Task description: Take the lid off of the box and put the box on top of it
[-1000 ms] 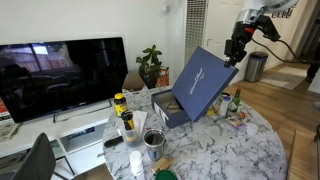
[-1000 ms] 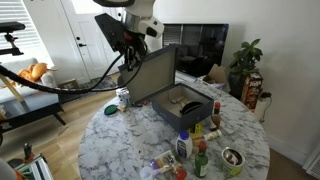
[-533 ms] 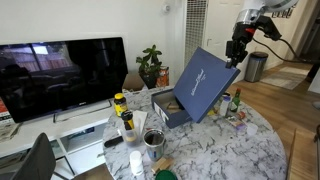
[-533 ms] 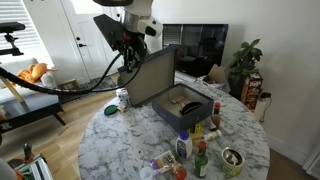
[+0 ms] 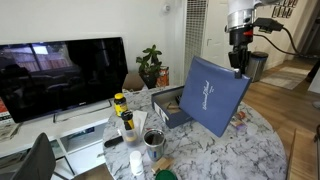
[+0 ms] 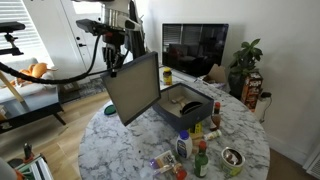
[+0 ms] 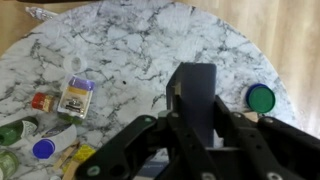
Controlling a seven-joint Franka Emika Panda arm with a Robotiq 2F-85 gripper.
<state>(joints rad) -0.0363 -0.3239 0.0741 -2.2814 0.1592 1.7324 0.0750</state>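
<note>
The lid [image 5: 215, 95] is hanging tilted in the air beside the open box [image 6: 186, 106], which is sitting on the marble table [image 6: 120, 145]. My gripper [image 5: 238, 64] is pinching the lid's top edge, ready to lay it flat.

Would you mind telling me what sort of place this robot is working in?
Most likely a home living room: a flat-screen television, a potted plant and a round marble table.
</note>
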